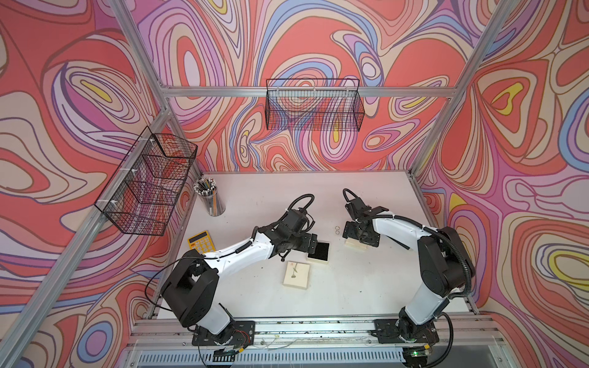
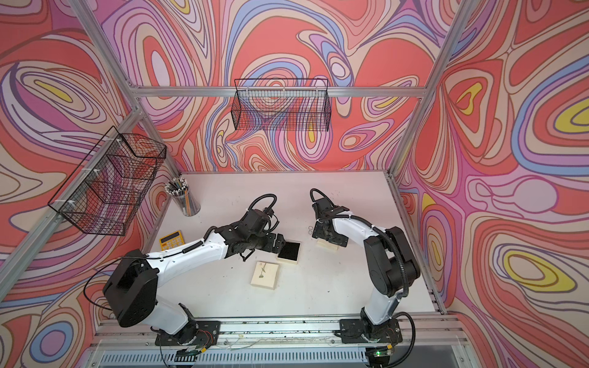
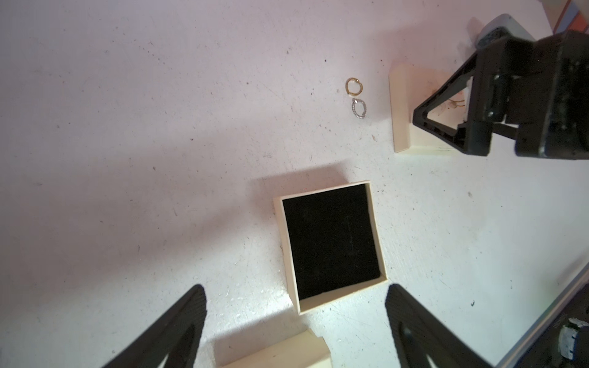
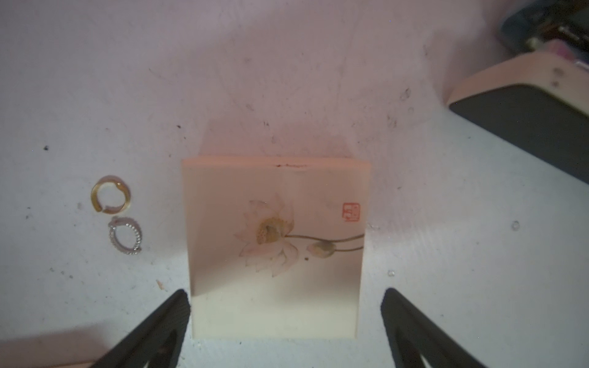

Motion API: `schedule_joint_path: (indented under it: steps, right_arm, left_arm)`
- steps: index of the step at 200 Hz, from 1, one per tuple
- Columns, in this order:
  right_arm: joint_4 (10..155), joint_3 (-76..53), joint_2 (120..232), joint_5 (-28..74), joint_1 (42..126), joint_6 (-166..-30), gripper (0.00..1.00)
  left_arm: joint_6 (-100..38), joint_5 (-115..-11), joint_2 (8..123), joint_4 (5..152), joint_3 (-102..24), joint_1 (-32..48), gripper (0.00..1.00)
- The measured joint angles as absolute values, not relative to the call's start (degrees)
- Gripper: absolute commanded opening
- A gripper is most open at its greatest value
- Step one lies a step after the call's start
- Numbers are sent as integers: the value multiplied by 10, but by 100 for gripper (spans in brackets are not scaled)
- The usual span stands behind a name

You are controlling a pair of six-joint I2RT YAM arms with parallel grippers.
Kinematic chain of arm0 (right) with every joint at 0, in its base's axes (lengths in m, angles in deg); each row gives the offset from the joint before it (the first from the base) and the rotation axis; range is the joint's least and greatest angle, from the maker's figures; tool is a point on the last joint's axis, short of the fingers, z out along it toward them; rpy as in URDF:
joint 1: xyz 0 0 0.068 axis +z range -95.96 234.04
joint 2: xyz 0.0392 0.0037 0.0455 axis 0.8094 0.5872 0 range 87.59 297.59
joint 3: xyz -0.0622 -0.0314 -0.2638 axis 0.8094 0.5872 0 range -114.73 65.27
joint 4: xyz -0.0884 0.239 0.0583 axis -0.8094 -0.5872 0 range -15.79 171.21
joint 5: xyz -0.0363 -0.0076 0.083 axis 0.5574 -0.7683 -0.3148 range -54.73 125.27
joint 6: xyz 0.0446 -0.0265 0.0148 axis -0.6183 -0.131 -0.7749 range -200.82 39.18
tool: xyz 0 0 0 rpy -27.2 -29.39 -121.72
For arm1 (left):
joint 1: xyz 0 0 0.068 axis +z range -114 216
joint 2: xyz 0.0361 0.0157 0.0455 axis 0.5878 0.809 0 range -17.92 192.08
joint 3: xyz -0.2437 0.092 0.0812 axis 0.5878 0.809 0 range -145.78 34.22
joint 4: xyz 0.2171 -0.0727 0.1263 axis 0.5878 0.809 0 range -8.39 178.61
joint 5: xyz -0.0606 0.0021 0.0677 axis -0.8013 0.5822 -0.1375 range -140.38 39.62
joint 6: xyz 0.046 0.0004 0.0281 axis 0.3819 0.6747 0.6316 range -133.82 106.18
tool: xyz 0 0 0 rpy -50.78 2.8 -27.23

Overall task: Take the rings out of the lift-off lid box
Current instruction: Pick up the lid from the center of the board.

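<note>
A gold-toned split ring (image 4: 110,179) and a silvery beaded ring (image 4: 137,238) lie flat on the white surface (image 4: 287,79), just beside each other. The cream lift-off lid box (image 3: 331,242) sits open near them, its black lining bare.

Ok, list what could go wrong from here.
The gold ring and silver ring lie loose on the table right beside the lotus-printed cream box; the open right gripper over it could nudge it into them.
The open left gripper hangs close by the empty black-lined box and may bump it.

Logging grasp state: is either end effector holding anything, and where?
Nothing held: the left end effector and right end effector are both open and empty.
</note>
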State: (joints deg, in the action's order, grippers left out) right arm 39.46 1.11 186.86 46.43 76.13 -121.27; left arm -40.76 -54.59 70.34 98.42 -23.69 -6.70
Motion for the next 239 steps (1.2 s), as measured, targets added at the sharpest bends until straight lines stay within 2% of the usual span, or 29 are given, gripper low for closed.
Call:
schedule_joint_path:
  steps: [59, 130, 169, 203, 239]
  right_arm:
    - [435, 33, 1879, 442, 753, -1220, 98]
    - [453, 45, 1874, 441, 751, -1224, 81]
    - [444, 60, 1830, 431, 756, -1224, 80]
    - [421, 53, 1777, 429, 798, -1233, 80]
    - [408, 21, 1775, 422, 874, -1257, 79]
  left_arm:
    - [-406, -546, 703, 984, -236, -67, 92]
    - [-406, -545, 705, 984, -236, -67, 93]
    - [-406, -544, 707, 983, -236, -53, 97]
    - [-410, -544, 693, 978, -217, -19, 99]
    - [-415, -541, 658, 977, -194, 9, 100]
